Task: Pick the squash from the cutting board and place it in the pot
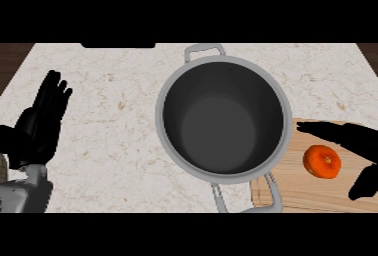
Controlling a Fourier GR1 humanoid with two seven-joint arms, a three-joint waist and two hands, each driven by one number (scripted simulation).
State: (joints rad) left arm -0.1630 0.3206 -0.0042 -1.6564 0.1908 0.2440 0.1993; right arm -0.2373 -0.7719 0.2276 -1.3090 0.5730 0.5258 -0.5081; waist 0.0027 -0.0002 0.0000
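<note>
So far we have nothing delivered: the squash (322, 161), a small orange round thing, lies on the cutting board (310, 192) at the right of the view, and the pot (223, 116) in the middle of the tabletop (111, 100) holds nothing that we can see.

Our right hand (354, 142) is over the board, spread wide around the squash. Its fingers (317, 128) stretch out above the squash toward the pot's rim, and the thumb (363, 185) hangs on the other side, nearer the lower edge. The squash shows in the gap between them, and we cannot tell whether either touches it; nothing is curled round it, so we judge it not yet grasped.

Our left hand (43, 125) rests at the left edge, fingers straight and up, holding nothing.

What remains, as we judge it, is nearly the whole task: closing on the squash, lifting it off the board, carrying it over the rim just beside the board, and releasing it inside the pot.
</note>
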